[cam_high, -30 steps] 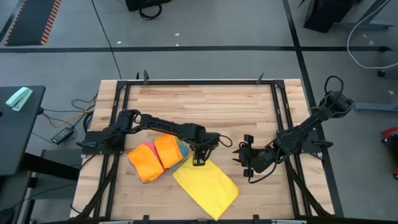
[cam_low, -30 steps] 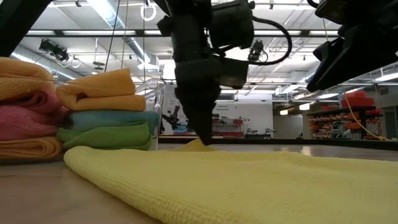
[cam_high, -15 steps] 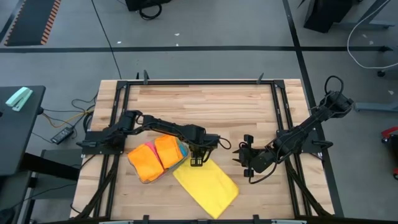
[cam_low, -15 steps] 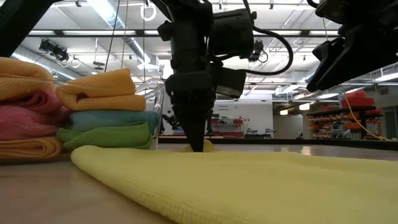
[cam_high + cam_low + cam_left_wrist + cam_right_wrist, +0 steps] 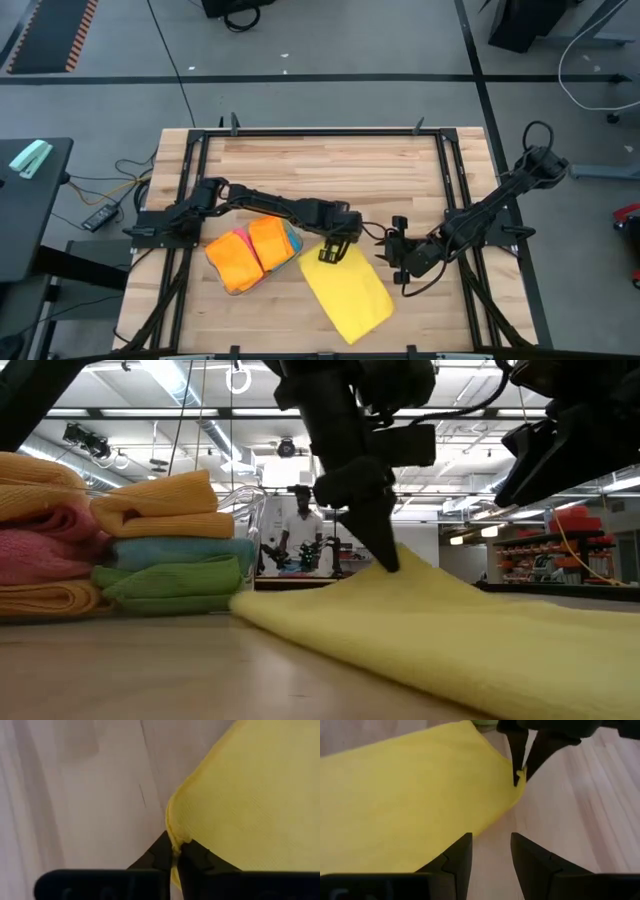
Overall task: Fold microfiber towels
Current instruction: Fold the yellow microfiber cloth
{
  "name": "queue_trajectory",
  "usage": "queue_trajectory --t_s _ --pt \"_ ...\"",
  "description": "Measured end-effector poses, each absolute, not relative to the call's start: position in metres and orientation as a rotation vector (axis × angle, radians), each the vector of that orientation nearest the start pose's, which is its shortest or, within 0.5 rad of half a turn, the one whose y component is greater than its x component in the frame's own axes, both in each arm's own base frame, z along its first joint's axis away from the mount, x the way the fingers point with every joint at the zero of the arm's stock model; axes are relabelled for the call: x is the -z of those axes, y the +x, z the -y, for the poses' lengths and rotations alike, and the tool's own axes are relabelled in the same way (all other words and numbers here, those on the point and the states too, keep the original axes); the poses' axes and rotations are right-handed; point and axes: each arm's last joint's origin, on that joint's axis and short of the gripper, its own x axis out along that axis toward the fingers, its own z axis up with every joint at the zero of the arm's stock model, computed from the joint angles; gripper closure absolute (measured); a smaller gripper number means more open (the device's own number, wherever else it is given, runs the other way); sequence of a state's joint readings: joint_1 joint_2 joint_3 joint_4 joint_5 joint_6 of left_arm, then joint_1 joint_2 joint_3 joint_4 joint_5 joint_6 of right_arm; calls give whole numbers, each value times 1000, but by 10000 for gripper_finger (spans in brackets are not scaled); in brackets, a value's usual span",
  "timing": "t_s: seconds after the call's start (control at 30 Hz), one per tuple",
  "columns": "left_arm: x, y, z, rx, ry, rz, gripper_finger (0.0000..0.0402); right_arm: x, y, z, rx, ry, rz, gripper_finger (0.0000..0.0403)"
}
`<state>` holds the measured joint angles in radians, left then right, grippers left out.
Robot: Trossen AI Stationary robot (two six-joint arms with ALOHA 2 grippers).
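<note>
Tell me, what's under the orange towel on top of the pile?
Under the orange towel lie a blue towel, then a green towel. The pile beside it has a pink towel between orange ones. Whatever lies behind the piles is covered.

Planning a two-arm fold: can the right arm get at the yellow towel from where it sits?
Probably yes. The right end effector is open beside the yellow towel, bare table between them. Only the left end effector, shut on the near corner, crowds that spot.
</note>
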<state>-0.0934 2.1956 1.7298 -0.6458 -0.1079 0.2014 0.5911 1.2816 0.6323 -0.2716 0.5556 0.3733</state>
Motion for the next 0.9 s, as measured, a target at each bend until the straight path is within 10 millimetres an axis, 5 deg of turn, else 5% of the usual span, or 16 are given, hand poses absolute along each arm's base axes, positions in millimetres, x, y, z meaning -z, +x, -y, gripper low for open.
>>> queue_trajectory --t_s 0.2,0.37,0.7,0.9 --pt "-174 476 26 156 473 -977 392 -196 196 -113 131 -131 -786 260" --pt "-156 488 10 188 614 -920 363 -209 192 -113 143 -91 -782 260" --pt "-132 503 -20 105 744 -868 363 -210 187 -112 141 -104 -805 260" --pt "-133 500 -22 41 748 -911 300 -210 187 -112 161 -112 -798 260"
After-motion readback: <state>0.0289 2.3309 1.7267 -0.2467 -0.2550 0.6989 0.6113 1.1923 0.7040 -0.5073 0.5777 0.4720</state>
